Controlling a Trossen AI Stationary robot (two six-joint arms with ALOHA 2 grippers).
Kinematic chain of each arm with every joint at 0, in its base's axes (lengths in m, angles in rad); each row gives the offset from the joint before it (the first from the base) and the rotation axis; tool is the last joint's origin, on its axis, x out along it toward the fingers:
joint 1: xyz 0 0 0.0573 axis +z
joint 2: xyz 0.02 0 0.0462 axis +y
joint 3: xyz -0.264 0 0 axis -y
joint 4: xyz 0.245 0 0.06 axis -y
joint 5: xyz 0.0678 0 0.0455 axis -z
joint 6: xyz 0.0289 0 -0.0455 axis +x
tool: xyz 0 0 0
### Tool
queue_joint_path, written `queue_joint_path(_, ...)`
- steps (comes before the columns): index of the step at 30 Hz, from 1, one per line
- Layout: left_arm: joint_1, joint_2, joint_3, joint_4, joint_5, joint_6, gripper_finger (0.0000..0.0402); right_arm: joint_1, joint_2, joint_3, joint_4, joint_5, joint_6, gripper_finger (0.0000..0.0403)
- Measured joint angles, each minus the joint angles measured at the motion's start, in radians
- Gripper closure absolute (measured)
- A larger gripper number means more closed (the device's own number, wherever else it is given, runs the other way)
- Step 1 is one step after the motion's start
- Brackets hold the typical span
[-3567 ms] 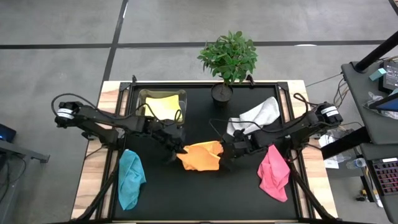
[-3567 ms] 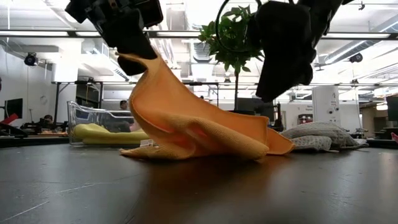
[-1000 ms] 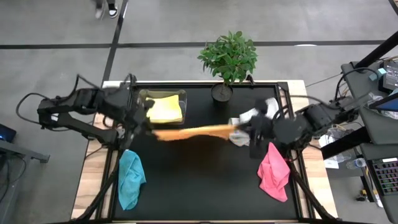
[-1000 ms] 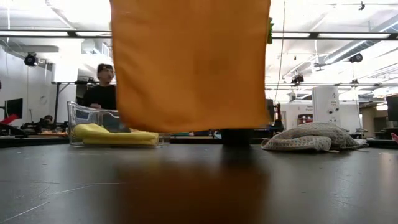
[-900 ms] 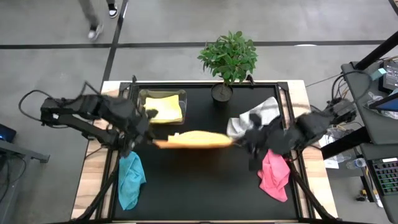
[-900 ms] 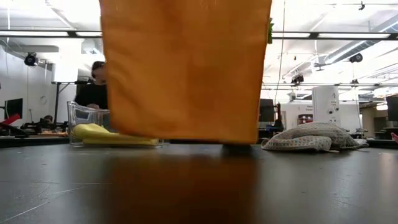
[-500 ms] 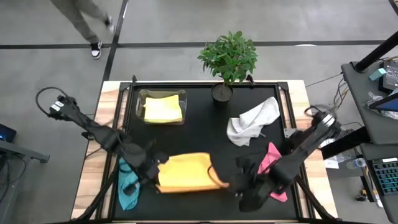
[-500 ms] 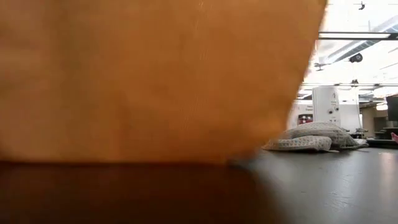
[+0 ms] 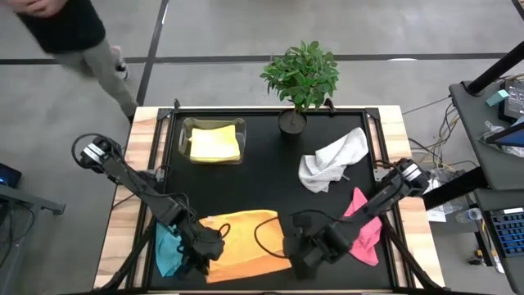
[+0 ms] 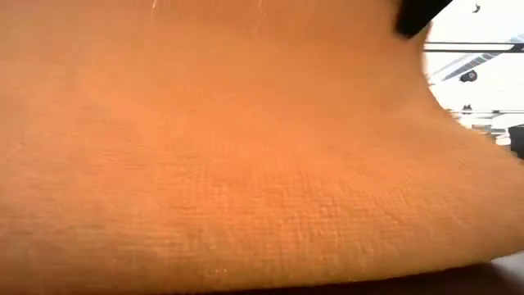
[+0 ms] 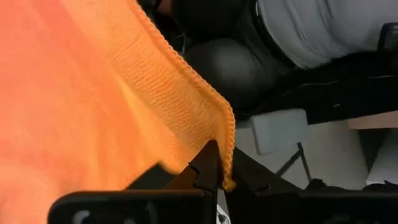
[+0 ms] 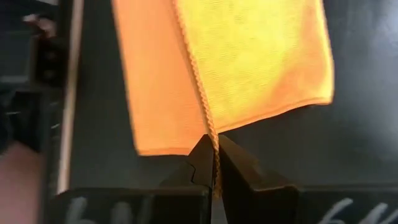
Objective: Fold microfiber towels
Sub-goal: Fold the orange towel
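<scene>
The orange towel (image 9: 244, 234) is held up near the table's front edge between my two grippers, and it fills the low view (image 10: 246, 147). My left gripper (image 9: 211, 244) is shut on its left corner. My right gripper (image 9: 296, 246) is shut on its right corner. The teal towel (image 9: 166, 247) lies at the front left, partly under my left arm. The pink towel (image 9: 363, 226) lies at the front right. The white-grey towel (image 9: 332, 160) lies at the back right. The yellow towel (image 9: 214, 144) lies folded in the clear box. My left gripper pinches the orange towel's hemmed corner (image 11: 227, 158) between its two shut fingers, and the cloth slopes away from them. My right gripper pinches the towel's hemmed edge (image 12: 210, 142) between its two shut fingers. The hem runs straight away from the fingers, and the towel hangs doubled under it.
A potted plant (image 9: 300, 78) stands at the table's far edge. The clear box (image 9: 187, 131) stands at the back left. A person (image 9: 61, 29) walks beyond the table's far left corner. Bare black table shows in the middle (image 9: 262, 184).
Both grippers have gone toward the table's near edge and down, still shut on the orange towel. The towel hung stretched between them above the table's middle. It now hangs near the front edge, close to the low camera.
</scene>
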Motion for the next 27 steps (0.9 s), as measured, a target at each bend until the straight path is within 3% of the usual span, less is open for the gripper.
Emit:
queue_joint_path(3, 0.002, -0.004, -0.001, -0.016, -0.004, 0.002, 0.0402, -0.052, 0.01, -0.001, -0.003, -0.002, -0.037, 0.0394)
queue_joint_path(9, 0.027, -0.033, -0.054, -0.151, -0.162, -0.003, 0.0402, -0.158, 0.033, -0.015, -0.006, -0.008, -0.128, 0.0394)
queue_joint_path(13, 0.074, -0.034, -0.124, -0.159, -0.208, -0.047, 0.0402, -0.223, 0.057, -0.022, -0.005, -0.012, -0.155, 0.0394)
queue_joint_path(27, 0.144, -0.059, -0.161, -0.327, -0.198, -0.059, 0.0402, -0.349, 0.098, -0.029, 0.0, -0.05, -0.299, 0.0394)
